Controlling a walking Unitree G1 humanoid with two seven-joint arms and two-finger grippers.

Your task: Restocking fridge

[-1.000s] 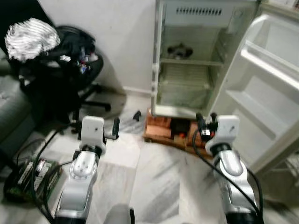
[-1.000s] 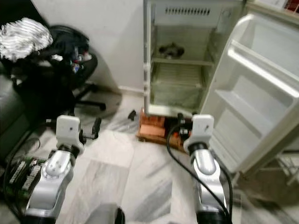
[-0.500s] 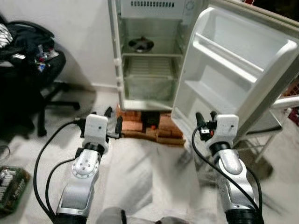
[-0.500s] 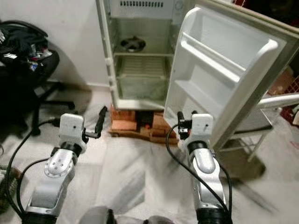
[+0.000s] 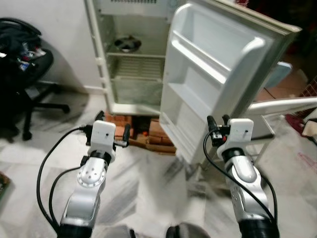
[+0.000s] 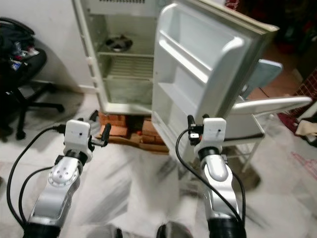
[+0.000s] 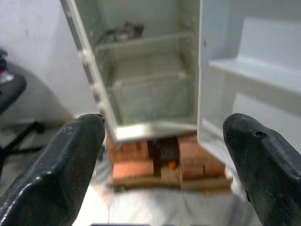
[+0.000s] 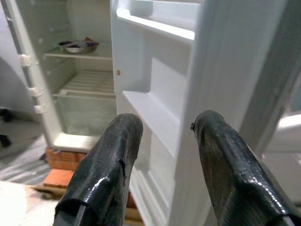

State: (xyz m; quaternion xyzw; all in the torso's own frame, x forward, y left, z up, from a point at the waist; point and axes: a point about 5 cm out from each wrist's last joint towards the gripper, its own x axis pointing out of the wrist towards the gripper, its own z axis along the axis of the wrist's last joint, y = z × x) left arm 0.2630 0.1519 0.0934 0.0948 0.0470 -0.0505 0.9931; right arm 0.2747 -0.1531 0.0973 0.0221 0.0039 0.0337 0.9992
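While both arms ride up front w/ nothing held, the risks run left to right. Office chair (image 5: 22, 64) sits well left. Left gripper (image 5: 110, 134), fingers spread wide, faces the fridge (image 5: 126, 59) on bricks (image 6: 124, 130); a bump could rock it. Metal bowl (image 6: 115, 43) sits on the top shelf. Right gripper (image 5: 217, 130), fingers parted, empty, is near the open door (image 5: 213, 74); a forward step could likely hit it.

Head stereo pair: looking forward and down from above both arms, facing the open fridge (image 5: 133, 54) and its door (image 5: 218, 74). Wrist views: low, nearer, aimed along black fingers (image 7: 70, 160) at the same fridge interior and door shelves.
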